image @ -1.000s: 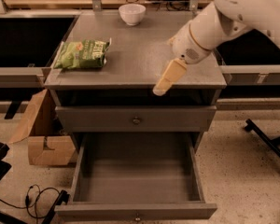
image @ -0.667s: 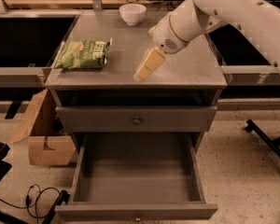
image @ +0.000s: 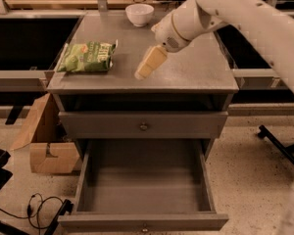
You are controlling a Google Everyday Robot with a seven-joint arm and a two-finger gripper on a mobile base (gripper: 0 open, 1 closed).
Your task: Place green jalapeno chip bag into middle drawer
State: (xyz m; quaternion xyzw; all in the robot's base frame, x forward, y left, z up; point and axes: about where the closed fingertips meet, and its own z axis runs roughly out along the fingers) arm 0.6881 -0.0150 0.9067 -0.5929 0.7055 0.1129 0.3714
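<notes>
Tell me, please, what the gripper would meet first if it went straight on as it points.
Most likely the cabinet top: the gripper slants down-left above it, right of the bag, which its line seems to miss, though depth is unclear.

Clutter on my feed

I see a white bowl (image: 139, 13) at the back of the cabinet top (image: 196, 70), behind the gripper (image: 143, 72) hanging over its middle. An open cardboard box (image: 44, 143) stands left of the cabinet, with a black cable (image: 39, 207) looped nearer me.
</notes>
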